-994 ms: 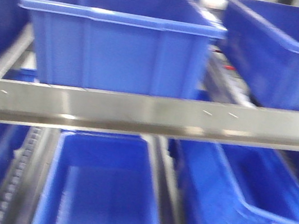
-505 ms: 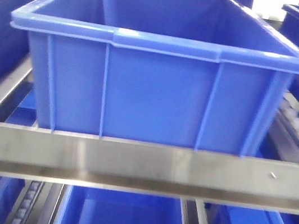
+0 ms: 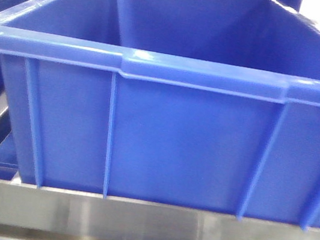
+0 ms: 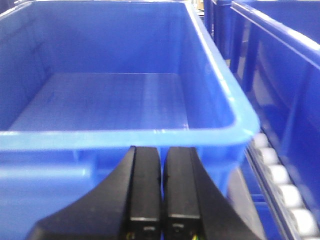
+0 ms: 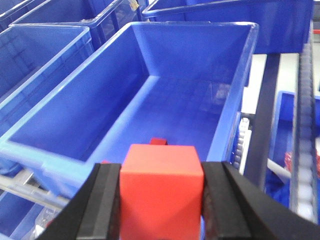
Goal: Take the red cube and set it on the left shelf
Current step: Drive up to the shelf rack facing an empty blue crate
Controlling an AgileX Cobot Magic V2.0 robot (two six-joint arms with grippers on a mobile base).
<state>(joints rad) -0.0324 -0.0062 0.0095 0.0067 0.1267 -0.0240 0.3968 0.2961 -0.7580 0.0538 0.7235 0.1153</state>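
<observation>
Right jaws around red cube [image 5: 161,192], blue crate [image 5: 95,105] beyond.

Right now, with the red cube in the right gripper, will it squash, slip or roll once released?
Probably stiff: the red cube shows flat, square faces while clamped in the right gripper. Flat sides suggest little slip. It should settle, not roll.

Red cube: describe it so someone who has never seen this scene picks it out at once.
In the right wrist view, deep-blue crates stand in rows. At the bottom edge, before the nearest crate, the right gripper's black fingers clamp the red cube. It is bright red and flat-faced, held in a grip; the small red piece beyond lies on that crate's floor.
</observation>
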